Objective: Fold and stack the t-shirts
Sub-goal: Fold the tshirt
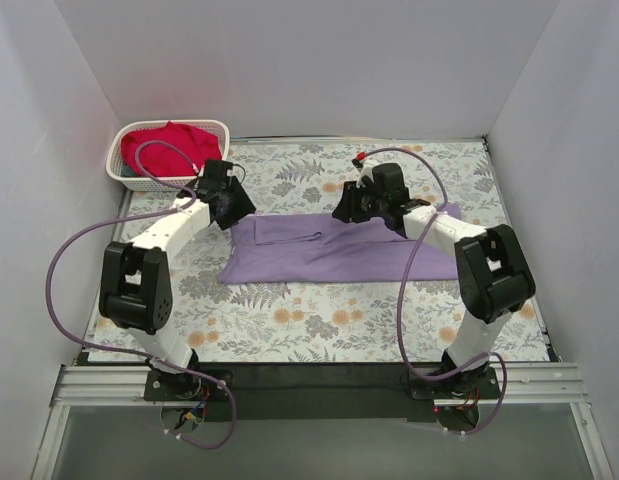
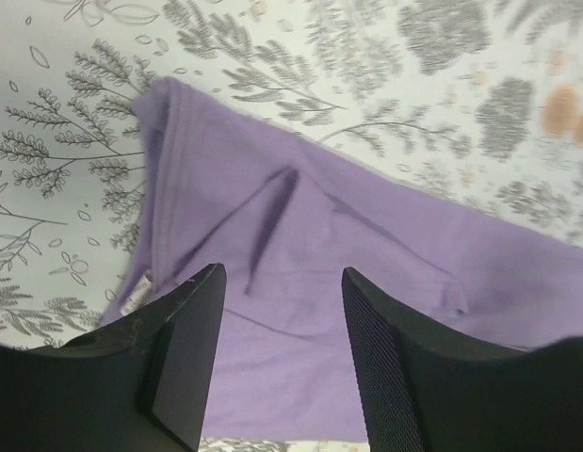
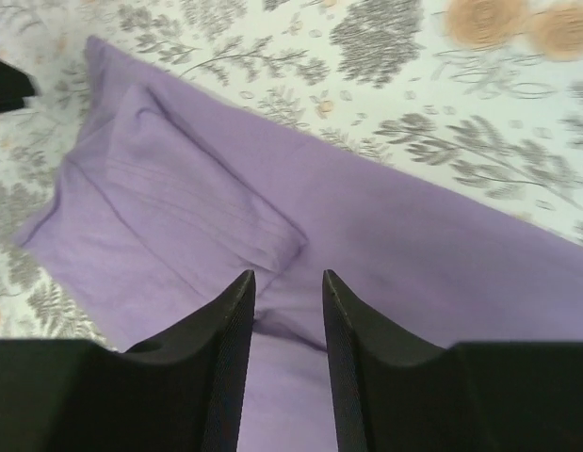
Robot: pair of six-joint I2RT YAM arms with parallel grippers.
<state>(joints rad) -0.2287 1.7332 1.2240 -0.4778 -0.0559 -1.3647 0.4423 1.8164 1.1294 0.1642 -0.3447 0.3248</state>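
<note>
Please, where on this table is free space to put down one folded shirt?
Free: the near strip of table between the lavender t-shirt and the arm bases; also the far strip between that shirt and the back wall. Crowded: the far-left corner, where the basket with the red t-shirt stands near the left end effector.

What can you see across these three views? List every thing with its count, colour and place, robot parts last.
Soft lavender cloth t-shirt: one, light purple, flat mid-table.
Bright red cloth t-shirt: one, red, bunched in the basket.
White plastic lattice basket: one, white, far left corner.
Floral-print table cover: one, white with grey and orange flowers.
Cables: two, purple, looping beside the arms.
Left arm: white and black; left tool open over the lavender shirt.
Right arm: white and black; right tool open over the same shirt.
</note>
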